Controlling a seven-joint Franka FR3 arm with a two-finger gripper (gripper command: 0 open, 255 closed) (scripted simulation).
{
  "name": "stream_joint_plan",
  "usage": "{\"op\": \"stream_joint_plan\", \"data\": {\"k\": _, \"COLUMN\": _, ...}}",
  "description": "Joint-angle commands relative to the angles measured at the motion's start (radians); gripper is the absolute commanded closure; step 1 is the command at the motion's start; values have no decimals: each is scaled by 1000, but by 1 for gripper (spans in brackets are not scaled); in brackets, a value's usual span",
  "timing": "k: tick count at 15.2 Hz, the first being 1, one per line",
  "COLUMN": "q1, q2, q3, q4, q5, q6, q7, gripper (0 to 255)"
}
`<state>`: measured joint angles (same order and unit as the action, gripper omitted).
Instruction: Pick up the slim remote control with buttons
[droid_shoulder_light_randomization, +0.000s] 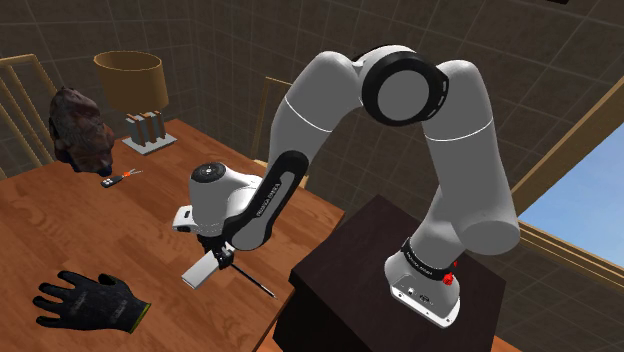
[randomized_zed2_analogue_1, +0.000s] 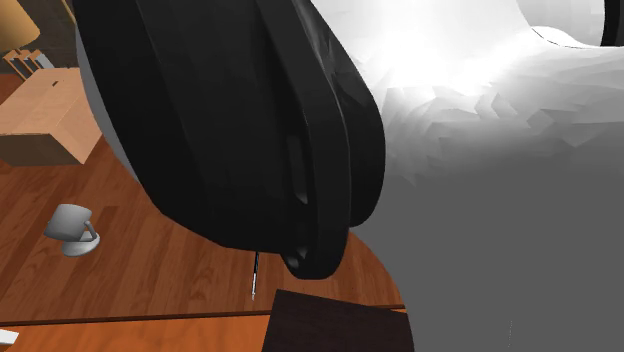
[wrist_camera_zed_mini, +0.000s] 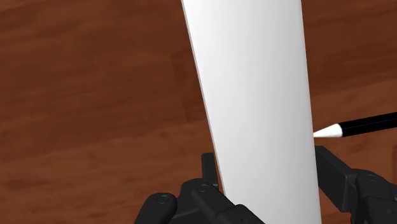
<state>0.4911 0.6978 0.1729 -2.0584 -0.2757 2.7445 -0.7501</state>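
A white robot arm bends down from its dark stand (droid_shoulder_light_randomization: 380, 270) to a wooden table (droid_shoulder_light_randomization: 60, 230), with its black gripper (droid_shoulder_light_randomization: 218, 258) low over the boards. The gripper is clenched on the slim remote control (droid_shoulder_light_randomization: 199, 269). In the wrist view the two fingers (wrist_camera_zed_mini: 336, 170) each press against one long edge of it. The remote is drawn plain white, a long flat slab with no buttons visible. It sticks out ahead of the gripper at a slant, close to the table, and I cannot tell whether it is off the surface. A thin black pen (wrist_camera_zed_mini: 347, 126) with a white tip lies just beside it, and a black glove (droid_shoulder_light_randomization: 90, 300) lies well apart. I judge the remote light and stiff, with smooth sides that could slip. Holding it across its narrow width looks sensible, but the hold seems near one end, so the long free part may pivot.
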Motion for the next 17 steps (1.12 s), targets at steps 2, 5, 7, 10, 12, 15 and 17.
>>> {"op": "stream_joint_plan", "data": {"k": 2, "q1": -6, "q2": -22, "q3": 7, "q4": -10, "q5": 5, "q6": -14, "q7": -3, "gripper": 255}}
{"op": "stream_joint_plan", "data": {"k": 5, "q1": -16, "q2": -61, "q3": 20, "q4": -25, "q5": 15, "q6": -39, "q7": -10, "gripper": 255}}
{"op": "stream_joint_plan", "data": {"k": 7, "q1": -23, "q2": -86, "q3": 28, "q4": -34, "q5": 22, "q6": -56, "q7": -15, "gripper": 255}}
{"op": "stream_joint_plan", "data": {"k": 10, "q1": -33, "q2": -124, "q3": 41, "q4": -45, "q5": 34, "q6": -82, "q7": -24, "gripper": 255}}
{"op": "stream_joint_plan", "data": {"k": 12, "q1": -39, "q2": -149, "q3": 50, "q4": -52, "q5": 42, "q6": -100, "q7": -30, "gripper": 255}}
{"op": "stream_joint_plan", "data": {"k": 15, "q1": -49, "q2": -185, "q3": 62, "q4": -60, "q5": 55, "q6": -128, "q7": -39, "gripper": 255}}
{"op": "stream_joint_plan", "data": {"k": 17, "q1": -49, "q2": -187, "q3": 63, "q4": -60, "q5": 56, "q6": -129, "q7": -39, "gripper": 255}}
